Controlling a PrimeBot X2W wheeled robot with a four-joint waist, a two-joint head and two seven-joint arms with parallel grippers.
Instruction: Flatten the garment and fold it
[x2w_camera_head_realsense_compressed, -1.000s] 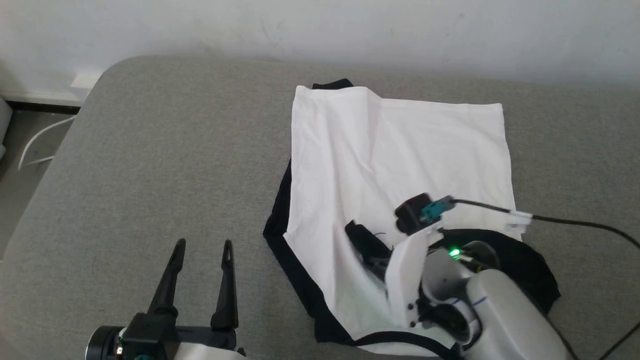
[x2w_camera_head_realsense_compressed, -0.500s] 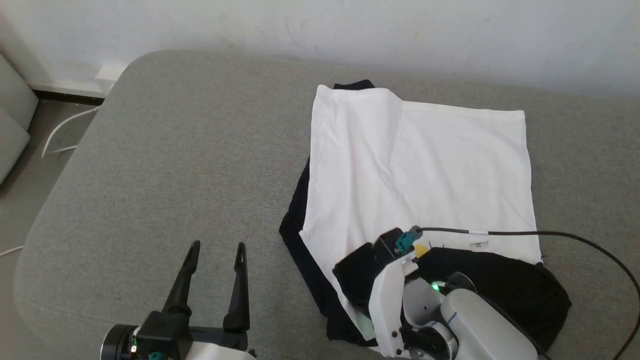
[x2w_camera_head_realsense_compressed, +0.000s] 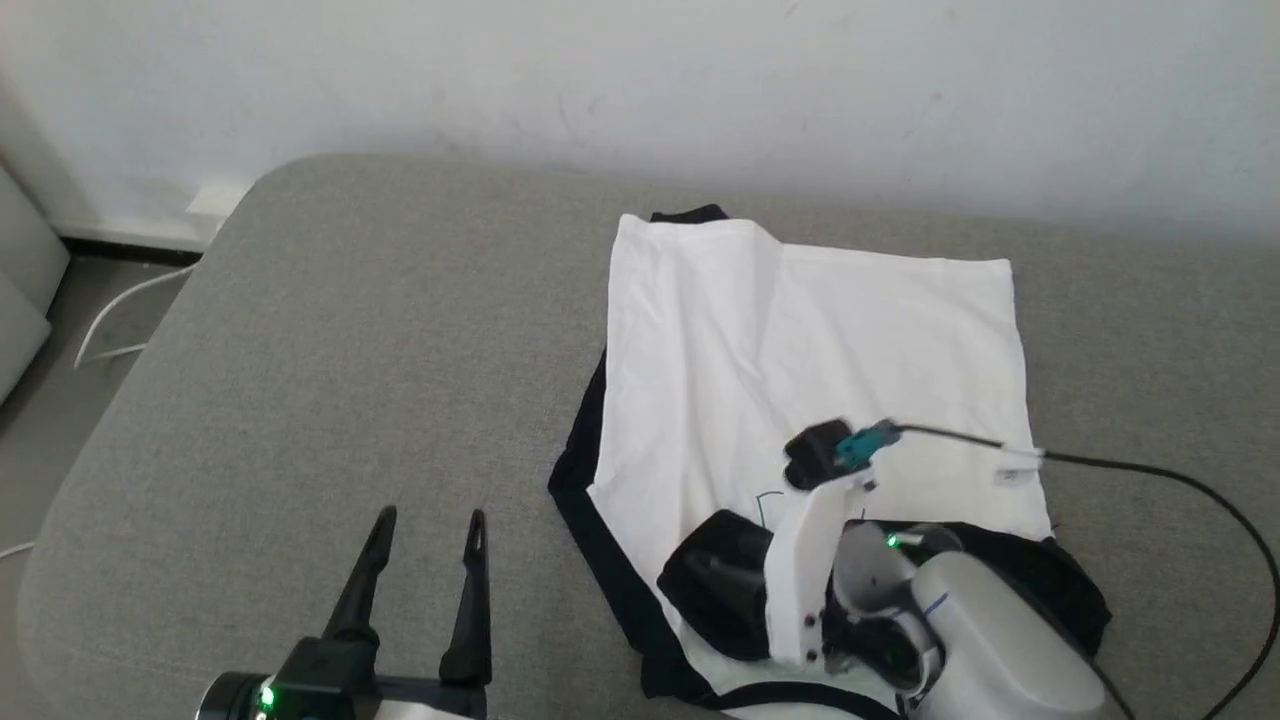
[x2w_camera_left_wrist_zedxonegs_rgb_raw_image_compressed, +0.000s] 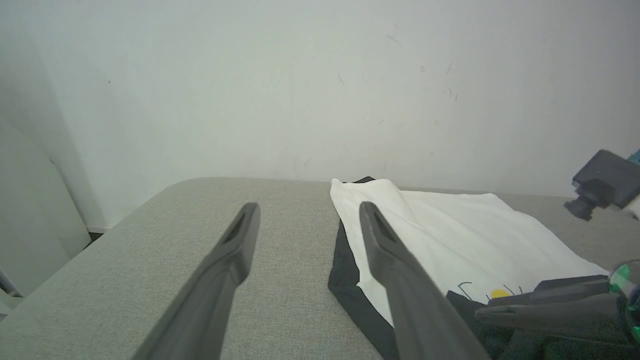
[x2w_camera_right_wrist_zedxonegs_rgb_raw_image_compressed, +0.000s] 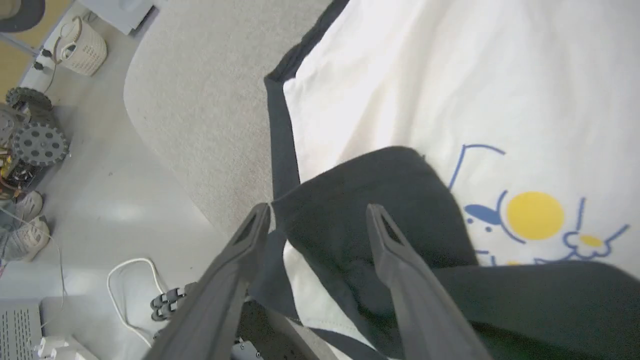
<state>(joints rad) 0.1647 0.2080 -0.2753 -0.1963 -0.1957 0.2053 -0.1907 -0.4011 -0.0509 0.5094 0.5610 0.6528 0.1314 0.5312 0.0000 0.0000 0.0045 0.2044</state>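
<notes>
Progress partway: soft white black-sleeved T-shirt (x2w_camera_head_realsense_compressed: 800, 340) spread flat on grey fabric cushion (x2w_camera_head_realsense_compressed: 350, 350), one black sleeve (x2w_camera_right_wrist_zedxonegs_rgb_raw_image_compressed: 340, 195) folded inward between and below parted right gripper (x2w_camera_right_wrist_zedxonegs_rgb_raw_image_compressed: 317, 212) jaws, well aside from wide-apart, empty left gripper (x2w_camera_head_realsense_compressed: 420, 525) jaws, body folds seemingly left.

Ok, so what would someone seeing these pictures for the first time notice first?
The soft white T-shirt with black sleeves lies spread on the grey fabric cushion, right of centre. At its near edge the right tool hangs open over a folded-in black sleeve beside the yellow-and-blue cartoon print; the left tool hovers open over bare cushion, lower left.
</notes>
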